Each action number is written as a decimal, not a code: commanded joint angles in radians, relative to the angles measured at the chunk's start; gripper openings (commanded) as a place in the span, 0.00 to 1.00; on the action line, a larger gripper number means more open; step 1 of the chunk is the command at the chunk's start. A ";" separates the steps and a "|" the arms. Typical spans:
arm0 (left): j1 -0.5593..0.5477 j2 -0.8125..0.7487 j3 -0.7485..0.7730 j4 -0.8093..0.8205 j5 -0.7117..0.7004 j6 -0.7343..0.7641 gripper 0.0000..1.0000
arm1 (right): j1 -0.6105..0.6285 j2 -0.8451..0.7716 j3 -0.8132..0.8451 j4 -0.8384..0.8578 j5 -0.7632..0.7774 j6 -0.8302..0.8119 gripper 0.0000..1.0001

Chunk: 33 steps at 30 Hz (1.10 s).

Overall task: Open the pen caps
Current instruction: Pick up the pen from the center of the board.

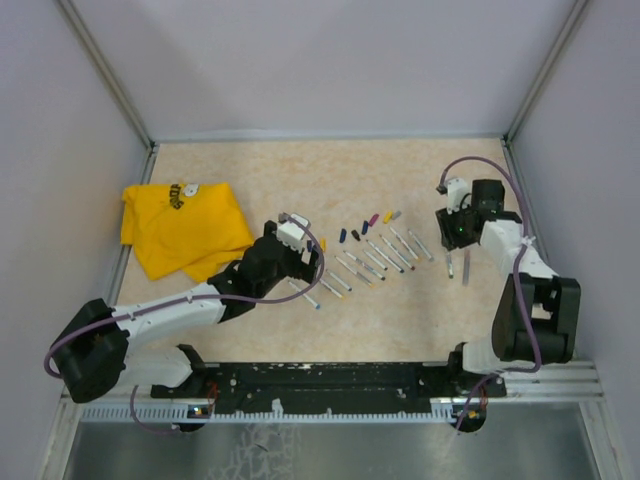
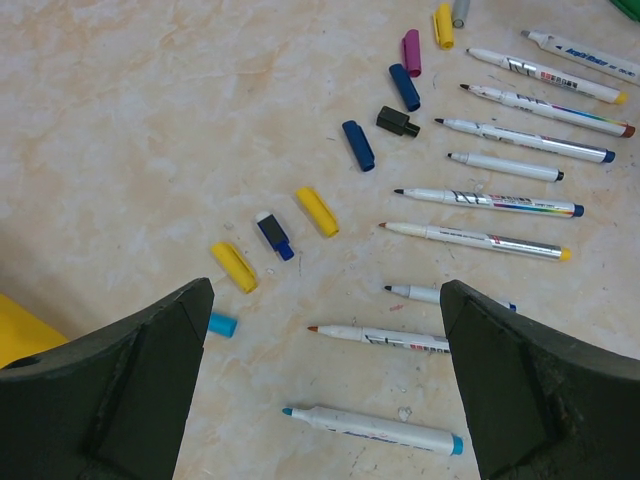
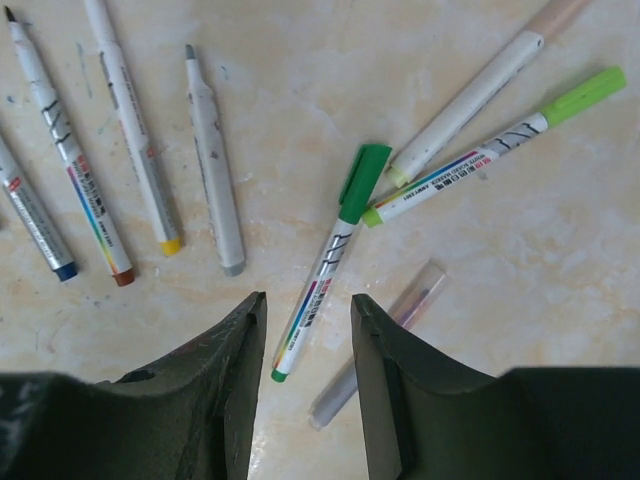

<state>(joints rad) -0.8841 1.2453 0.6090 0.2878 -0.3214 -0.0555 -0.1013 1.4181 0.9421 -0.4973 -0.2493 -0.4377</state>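
1. On the beige marbled counter (image 1: 300, 170), stubby loose plastic pen caps (image 2: 358, 145) in yellow, blue, black and magenta lie in an arc beside uncapped white pens (image 2: 490, 200)
2. Left end effector (image 2: 328, 300): spread wide above them, holding nothing
3. Right end effector (image 3: 305, 320): partly spread, pinching nothing; between its fingers lies the tail of a white pen (image 3: 318, 285) with its green cap (image 3: 363, 175) on
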 commanded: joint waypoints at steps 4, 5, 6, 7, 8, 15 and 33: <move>0.005 -0.017 0.015 0.017 -0.024 0.019 1.00 | -0.007 0.081 0.035 0.003 0.120 0.046 0.31; 0.005 -0.018 0.014 0.019 -0.023 0.019 1.00 | -0.009 0.095 0.039 -0.004 0.117 0.047 0.30; 0.005 -0.020 0.012 0.019 -0.022 0.019 1.00 | -0.009 0.111 0.042 -0.011 0.116 0.050 0.29; 0.005 -0.020 0.012 0.020 -0.020 0.019 1.00 | -0.008 0.122 0.045 -0.016 0.113 0.053 0.28; 0.004 -0.020 0.011 0.020 -0.020 0.019 1.00 | -0.009 0.133 0.047 -0.020 0.108 0.055 0.28; 0.004 -0.021 0.011 0.023 -0.019 0.020 1.00 | -0.009 0.177 0.056 -0.028 0.109 0.063 0.27; 0.004 -0.023 0.009 0.022 -0.011 0.021 1.00 | -0.008 0.225 0.062 -0.033 0.104 0.070 0.25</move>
<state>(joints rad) -0.8833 1.2404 0.6090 0.2890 -0.3313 -0.0471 -0.1013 1.6413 0.9550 -0.5289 -0.1493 -0.3729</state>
